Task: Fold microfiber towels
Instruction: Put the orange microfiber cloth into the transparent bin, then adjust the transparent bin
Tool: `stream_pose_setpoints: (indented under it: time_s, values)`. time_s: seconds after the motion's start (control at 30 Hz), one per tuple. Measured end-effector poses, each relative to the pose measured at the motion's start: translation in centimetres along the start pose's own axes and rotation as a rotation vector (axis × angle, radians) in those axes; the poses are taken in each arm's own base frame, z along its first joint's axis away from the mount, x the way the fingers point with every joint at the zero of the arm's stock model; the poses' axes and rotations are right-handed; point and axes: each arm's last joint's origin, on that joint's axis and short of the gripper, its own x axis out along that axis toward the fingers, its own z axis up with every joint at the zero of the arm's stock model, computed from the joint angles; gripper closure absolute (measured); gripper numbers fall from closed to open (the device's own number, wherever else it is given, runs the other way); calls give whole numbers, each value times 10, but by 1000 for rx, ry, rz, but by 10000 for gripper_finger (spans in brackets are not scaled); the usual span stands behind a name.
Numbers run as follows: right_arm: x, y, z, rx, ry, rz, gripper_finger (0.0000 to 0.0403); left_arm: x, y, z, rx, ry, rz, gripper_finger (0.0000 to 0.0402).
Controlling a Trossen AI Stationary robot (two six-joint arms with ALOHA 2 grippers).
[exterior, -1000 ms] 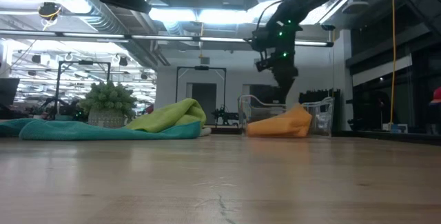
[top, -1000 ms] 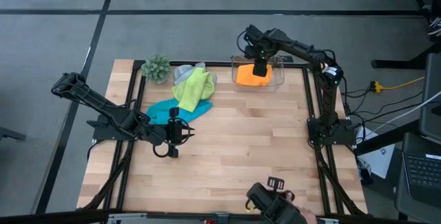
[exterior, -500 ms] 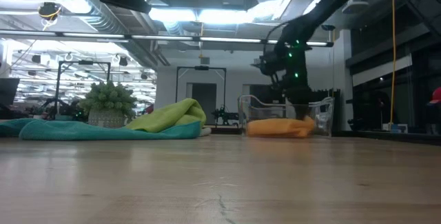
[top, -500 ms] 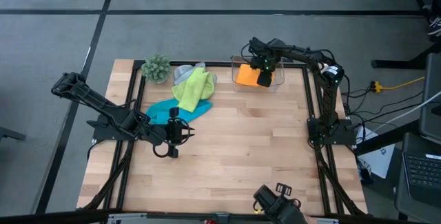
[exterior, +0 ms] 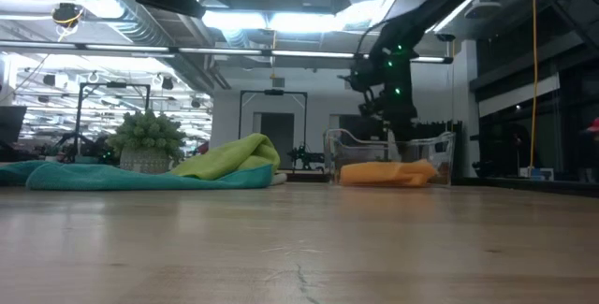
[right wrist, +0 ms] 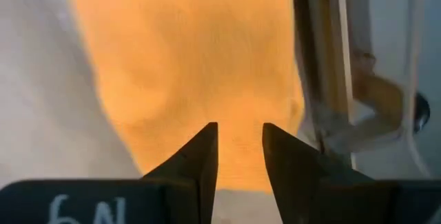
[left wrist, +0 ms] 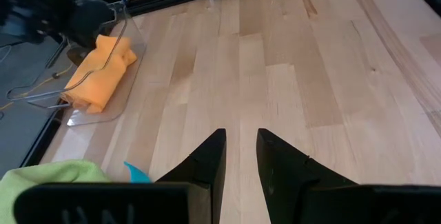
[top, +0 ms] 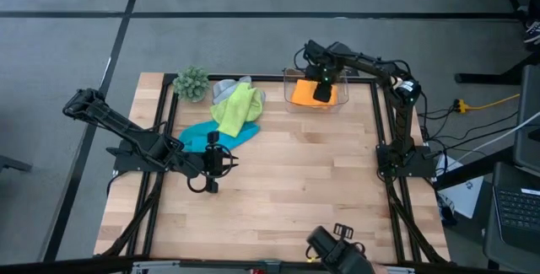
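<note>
my right gripper (right wrist: 238,156) hangs over the clear box (top: 341,97) at the far right of the table (top: 287,181), fingers a little apart and holding nothing, just above the orange towel (top: 302,94) lying inside it. my left gripper (left wrist: 240,156) waits high over bare wood near the table's left side, jaws slightly parted and empty. just beside it the blue towel (top: 192,134) lies flat, the green towel (top: 236,110) draped across it, the grey towel (top: 226,88) behind, near the small plant (top: 191,82).
</note>
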Motion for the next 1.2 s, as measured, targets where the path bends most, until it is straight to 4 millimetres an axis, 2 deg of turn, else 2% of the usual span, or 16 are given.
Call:
stream_pose_setpoints:
  time_s: [0.17, 0.33, 0.5, 0.63, 0.77, 0.87, 0.93, 1.03, 1.2]
  values:
    - [-17, 6, 10, -13, -98, 121, 286, 0, 0, 0, 0, 0, 0, 327]
    - [-28, 25, 20, -60, -159, 238, 286, 0, 0, 0, 1, 0, 0, 327]
    - [-36, 64, 41, -150, -277, 321, 286, 0, 0, 0, 1, 1, 0, 327]
    - [-37, 98, 61, -250, -403, 286, 286, 0, 0, 0, 1, 0, 0, 327]
    - [-46, 132, 84, -345, -615, 238, 286, 0, 0, 0, 1, 0, 0, 327]
    - [-53, 151, 93, -356, -689, 124, 286, 1, 1, 0, -2, 1, 4, 327]
    - [-56, 156, 94, -375, -679, 6, 286, 1, 1, 0, -2, 1, 4, 327]
    - [-60, 154, 88, -360, -633, -39, 286, 1, 1, 0, -3, 2, 4, 327]
    - [-47, 156, 70, -356, -451, 163, 286, 1, 1, 0, -4, 1, 4, 327]
